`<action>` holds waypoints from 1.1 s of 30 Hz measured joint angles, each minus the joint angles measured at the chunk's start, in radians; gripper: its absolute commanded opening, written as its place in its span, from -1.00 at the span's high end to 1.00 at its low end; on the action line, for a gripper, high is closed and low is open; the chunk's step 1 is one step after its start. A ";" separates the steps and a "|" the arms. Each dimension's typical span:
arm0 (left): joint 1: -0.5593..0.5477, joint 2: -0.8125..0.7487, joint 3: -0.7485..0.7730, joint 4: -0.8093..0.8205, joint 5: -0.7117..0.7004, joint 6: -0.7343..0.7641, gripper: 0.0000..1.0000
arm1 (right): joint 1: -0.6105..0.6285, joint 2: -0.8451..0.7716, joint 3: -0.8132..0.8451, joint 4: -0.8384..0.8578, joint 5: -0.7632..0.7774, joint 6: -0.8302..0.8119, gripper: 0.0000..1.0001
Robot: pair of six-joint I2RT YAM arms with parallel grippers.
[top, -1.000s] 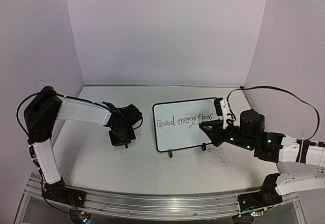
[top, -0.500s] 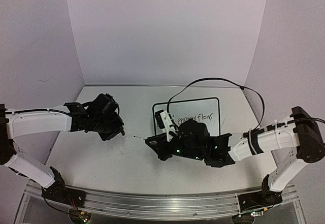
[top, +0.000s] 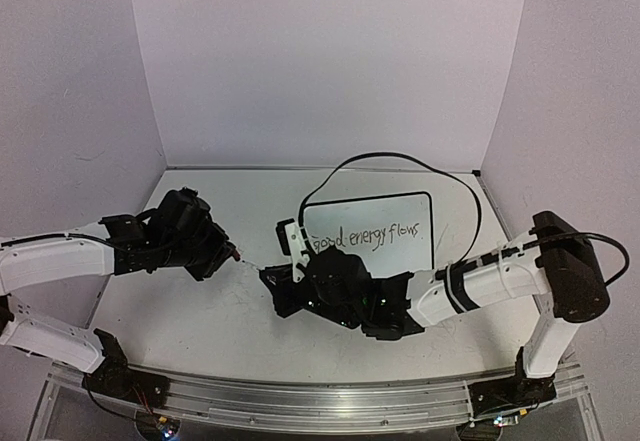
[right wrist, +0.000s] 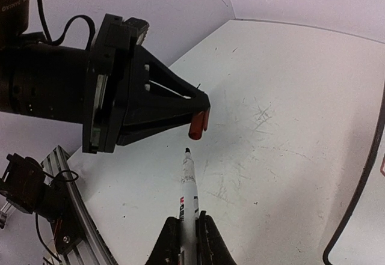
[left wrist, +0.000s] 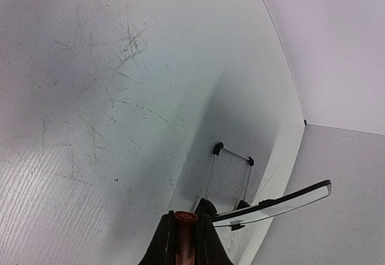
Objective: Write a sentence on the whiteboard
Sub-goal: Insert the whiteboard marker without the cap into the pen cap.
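Observation:
The whiteboard [top: 400, 259] stands tilted on its black stand feet right of centre, and the sentence [top: 365, 236] "Good energy flows" runs across it. In the left wrist view the whiteboard [left wrist: 283, 204] shows edge-on. My right gripper [top: 268, 275] [right wrist: 187, 220] hangs left of and in front of the board, shut on a white marker [right wrist: 189, 187] whose bare tip points at my left gripper [top: 232, 254] [left wrist: 185, 218]. The left gripper is shut on a red marker cap [left wrist: 185, 232] [right wrist: 197, 125]. A small gap separates the tip from the cap.
The tabletop [top: 200, 311] is white and scuffed with grey scribbles. A black cable [top: 400, 161] loops from the right arm over the board. Purple walls close the back and sides. A metal rail [top: 300, 401] runs along the near edge.
The right arm has swung from the board's right end to its left front with the marker. The left gripper has turned toward it, and cap and marker tip now face each other.

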 measured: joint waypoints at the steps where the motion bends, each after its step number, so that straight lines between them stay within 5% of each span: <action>1: 0.000 -0.002 -0.002 0.003 0.000 -0.004 1.00 | 0.000 0.006 0.006 0.000 0.010 0.000 1.00; 33: 0.000 -0.013 -0.017 0.062 0.018 -0.027 1.00 | 0.002 0.056 0.067 -0.002 0.080 0.003 1.00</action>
